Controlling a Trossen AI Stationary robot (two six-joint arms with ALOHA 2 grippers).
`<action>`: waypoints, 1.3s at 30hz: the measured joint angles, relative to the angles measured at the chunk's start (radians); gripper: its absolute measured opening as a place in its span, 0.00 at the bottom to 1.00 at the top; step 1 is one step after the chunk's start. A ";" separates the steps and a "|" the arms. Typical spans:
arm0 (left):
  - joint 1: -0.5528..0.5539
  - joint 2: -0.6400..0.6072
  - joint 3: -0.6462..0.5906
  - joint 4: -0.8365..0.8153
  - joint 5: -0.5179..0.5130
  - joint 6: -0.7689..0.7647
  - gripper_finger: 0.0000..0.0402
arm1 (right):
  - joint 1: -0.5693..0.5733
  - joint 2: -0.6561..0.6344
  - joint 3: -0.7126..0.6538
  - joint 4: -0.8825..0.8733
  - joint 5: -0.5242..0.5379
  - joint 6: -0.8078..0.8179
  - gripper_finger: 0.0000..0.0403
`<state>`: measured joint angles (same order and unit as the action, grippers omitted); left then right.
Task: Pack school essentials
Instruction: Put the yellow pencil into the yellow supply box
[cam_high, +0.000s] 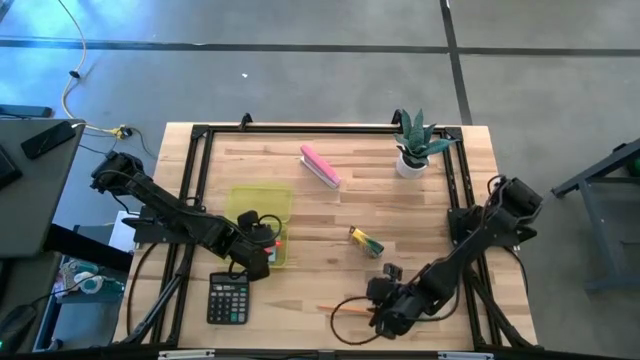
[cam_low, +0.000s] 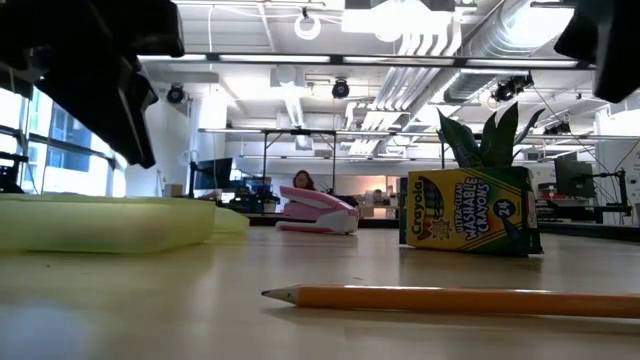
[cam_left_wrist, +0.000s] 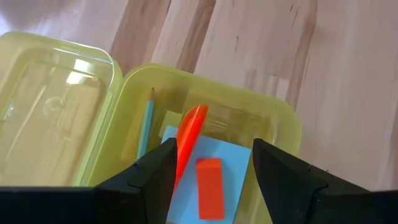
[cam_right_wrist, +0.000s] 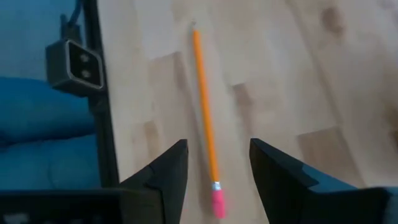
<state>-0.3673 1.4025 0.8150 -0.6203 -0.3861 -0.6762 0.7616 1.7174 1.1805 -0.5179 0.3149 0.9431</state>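
My left gripper (cam_high: 257, 252) (cam_left_wrist: 214, 150) hangs open over the yellow-green case (cam_high: 266, 222) (cam_left_wrist: 205, 93). In the case lie a light-blue note pad (cam_left_wrist: 233, 180), a red eraser (cam_left_wrist: 209, 188), a thin blue pencil (cam_left_wrist: 147, 127) and a red-orange marker (cam_left_wrist: 189, 134). The marker slants, and its lower end is hidden behind one finger. My right gripper (cam_high: 385, 316) (cam_right_wrist: 217, 144) is open above the orange pencil (cam_high: 345, 308) (cam_right_wrist: 204, 112) (cam_low: 450, 298), one finger on either side of its pink eraser end (cam_right_wrist: 217, 202). The crayon box (cam_high: 366, 241) (cam_low: 465, 212) lies on the table.
A black calculator (cam_high: 228, 298) sits near the table's near edge, beside the left arm. A pink stapler (cam_high: 320, 166) (cam_low: 316, 212) and a potted plant (cam_high: 414, 145) stand toward the far edge. The case's lid (cam_left_wrist: 53, 106) lies open. A dark frame (cam_right_wrist: 99, 93) borders the table.
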 joint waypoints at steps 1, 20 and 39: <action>0.000 0.000 0.000 0.001 -0.002 0.000 0.49 | 0.007 0.008 0.000 0.009 -0.002 0.000 0.42; 0.001 0.000 0.000 0.056 -0.013 0.000 0.49 | 0.064 0.174 0.000 -0.020 -0.080 -0.071 0.50; 0.001 0.000 0.000 0.065 -0.018 0.000 0.49 | 0.063 0.221 0.002 -0.029 -0.090 -0.022 0.33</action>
<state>-0.3668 1.4029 0.8150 -0.5556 -0.4042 -0.6765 0.8249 1.9388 1.1826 -0.5467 0.2249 0.9211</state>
